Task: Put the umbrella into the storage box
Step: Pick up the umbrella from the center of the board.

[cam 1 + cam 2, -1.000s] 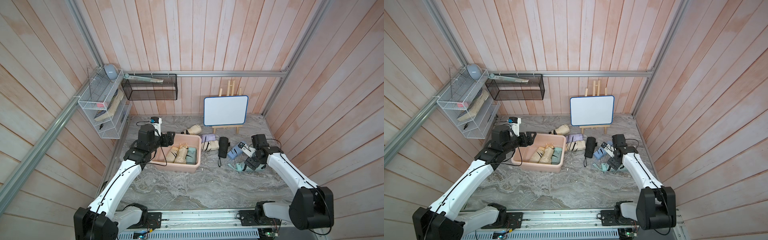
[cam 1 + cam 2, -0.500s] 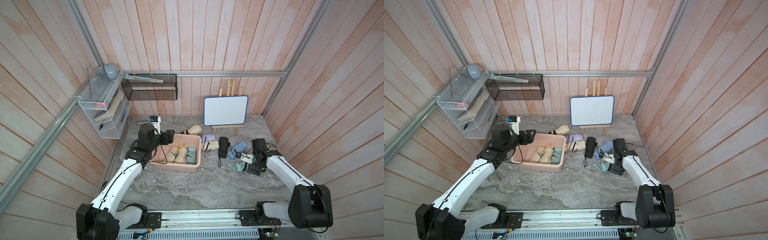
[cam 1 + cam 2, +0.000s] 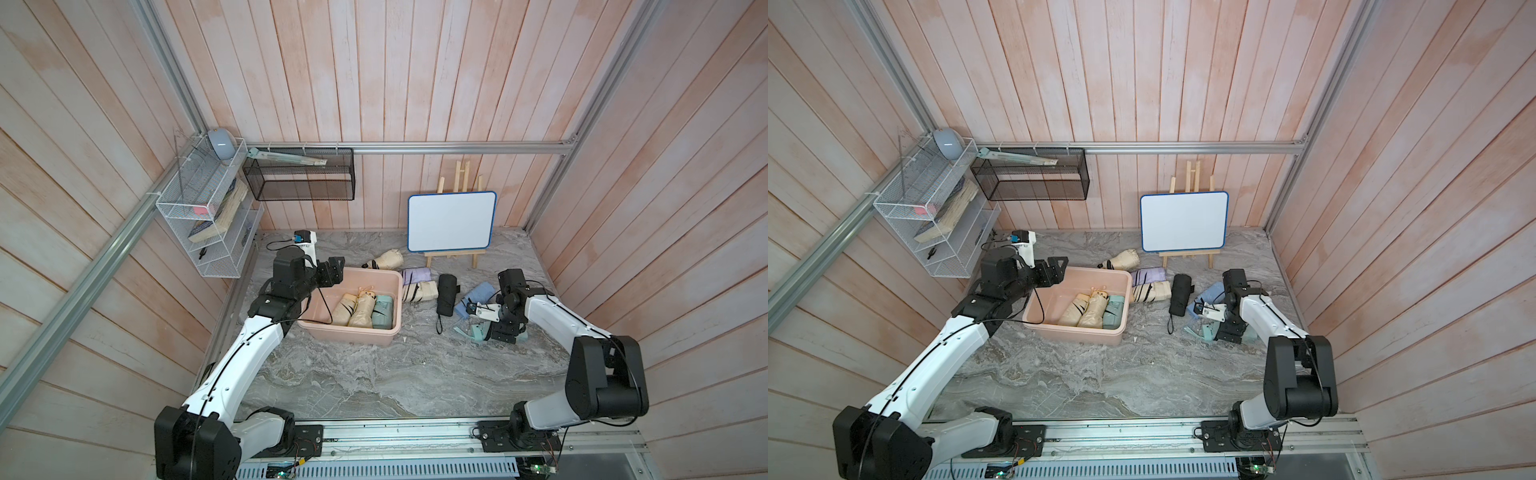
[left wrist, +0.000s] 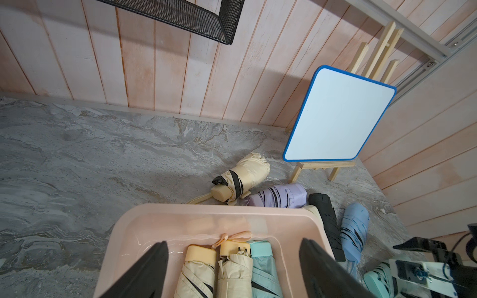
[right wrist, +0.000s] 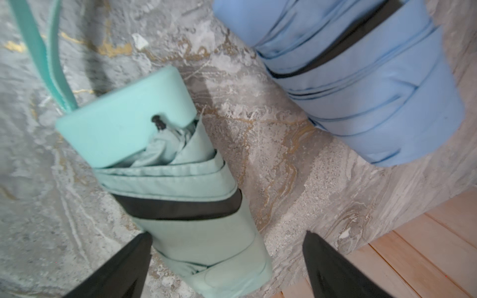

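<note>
Under right end effector [image 5: 227, 234], mint umbrella [image 5: 178, 180]

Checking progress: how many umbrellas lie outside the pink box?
6. A cream umbrella behind the box; a lilac umbrella and a striped cream umbrella beside it; a black umbrella, a blue umbrella, and a mint umbrella under the right tool. More may be hidden.

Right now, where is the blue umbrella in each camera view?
In both top views: blue umbrella, just right of the black umbrella.
Left wrist: beside the black umbrella, outside the storage box.
Right wrist: beside the mint umbrella, not touching.
Shared landmark: that mint umbrella, its neighbour in all four.
</note>
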Controlling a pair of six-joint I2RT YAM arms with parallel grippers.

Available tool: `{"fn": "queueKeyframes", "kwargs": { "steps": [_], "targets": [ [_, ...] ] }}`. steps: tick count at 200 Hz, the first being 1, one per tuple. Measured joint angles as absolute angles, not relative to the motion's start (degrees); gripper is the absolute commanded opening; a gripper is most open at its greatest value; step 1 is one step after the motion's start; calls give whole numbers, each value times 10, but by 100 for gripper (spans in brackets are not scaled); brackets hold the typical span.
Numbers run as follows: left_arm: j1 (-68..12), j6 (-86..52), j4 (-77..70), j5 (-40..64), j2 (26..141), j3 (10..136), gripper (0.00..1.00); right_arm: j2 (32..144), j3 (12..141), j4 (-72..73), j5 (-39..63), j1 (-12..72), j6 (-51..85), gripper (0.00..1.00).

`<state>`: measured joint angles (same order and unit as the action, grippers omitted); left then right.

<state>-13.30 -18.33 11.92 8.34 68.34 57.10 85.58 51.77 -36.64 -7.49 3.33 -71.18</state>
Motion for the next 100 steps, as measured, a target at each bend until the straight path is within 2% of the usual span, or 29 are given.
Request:
{"fn": "queueKeyframes", "kwargs": {
  "steps": [100],
  "targets": [
    [-107,-207,111,90,693,571,85,848,482,-355,-64,21,-708,96]
  ]
}}
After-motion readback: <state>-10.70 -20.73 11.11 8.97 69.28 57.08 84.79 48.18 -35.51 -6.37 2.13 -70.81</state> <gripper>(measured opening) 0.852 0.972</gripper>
